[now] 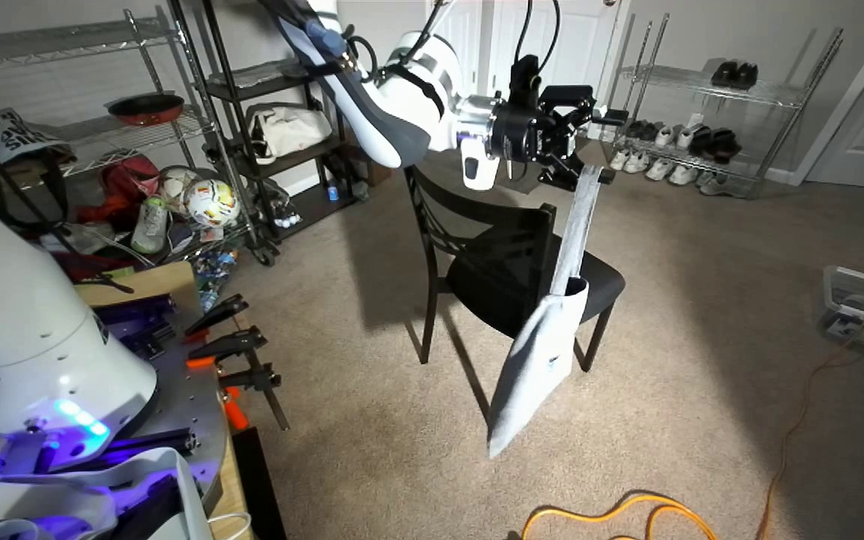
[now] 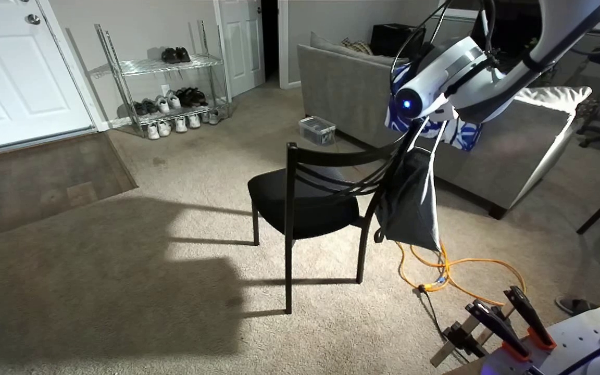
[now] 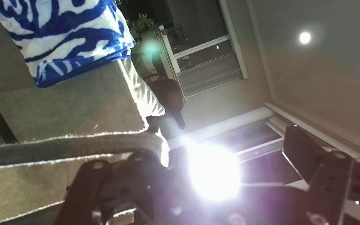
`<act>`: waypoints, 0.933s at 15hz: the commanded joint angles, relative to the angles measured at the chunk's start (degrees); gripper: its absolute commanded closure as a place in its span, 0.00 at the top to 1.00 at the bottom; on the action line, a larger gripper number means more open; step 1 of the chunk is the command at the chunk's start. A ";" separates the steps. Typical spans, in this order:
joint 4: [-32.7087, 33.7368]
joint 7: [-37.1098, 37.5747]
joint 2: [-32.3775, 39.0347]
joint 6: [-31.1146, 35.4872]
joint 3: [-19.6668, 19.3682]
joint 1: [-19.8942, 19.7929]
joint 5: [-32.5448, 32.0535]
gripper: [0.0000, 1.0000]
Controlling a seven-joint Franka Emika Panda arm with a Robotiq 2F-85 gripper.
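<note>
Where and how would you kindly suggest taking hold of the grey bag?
Probably by the strap, coming from the side away from the chair, as the grey bag hangs beside it; the strap is narrow and hangs straight from the open end effector.

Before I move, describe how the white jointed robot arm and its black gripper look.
The smooth, rounded white arm has grey shell sections, black wrapped straps and a silver metal collar. A small round blue light glows on one joint. Slender black cables run alongside. The angular black mechanical gripper has two fingers.

Home with sofa (image 2: 349, 86), shoe rack (image 2: 144, 67)
</note>
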 commanded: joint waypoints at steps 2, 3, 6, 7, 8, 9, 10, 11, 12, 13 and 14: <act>-1.89 -1.09 -2.48 -0.34 1.21 1.42 -1.59 1.00; -1.90 -1.24 -2.67 -0.30 1.44 1.76 -1.75 1.00; -2.01 -1.23 -2.95 -0.22 2.09 2.77 -2.20 1.00; -2.12 -1.22 -3.08 -0.07 2.27 2.97 -2.28 1.00; -2.51 -1.10 -3.36 0.34 2.40 3.16 -2.48 1.00; -2.90 -1.14 -3.70 0.50 2.54 3.36 -2.67 1.00; -4.05 -0.73 -4.36 0.79 2.76 3.67 -3.15 1.00; -4.88 -0.62 -4.89 0.82 2.93 3.92 -3.58 1.00; -6.31 -0.19 -5.44 0.73 3.28 4.32 -4.52 1.00; -7.13 -0.27 -5.78 0.56 3.57 4.57 -5.32 1.00; -7.90 -0.35 -5.79 0.23 3.85 4.96 -6.09 1.00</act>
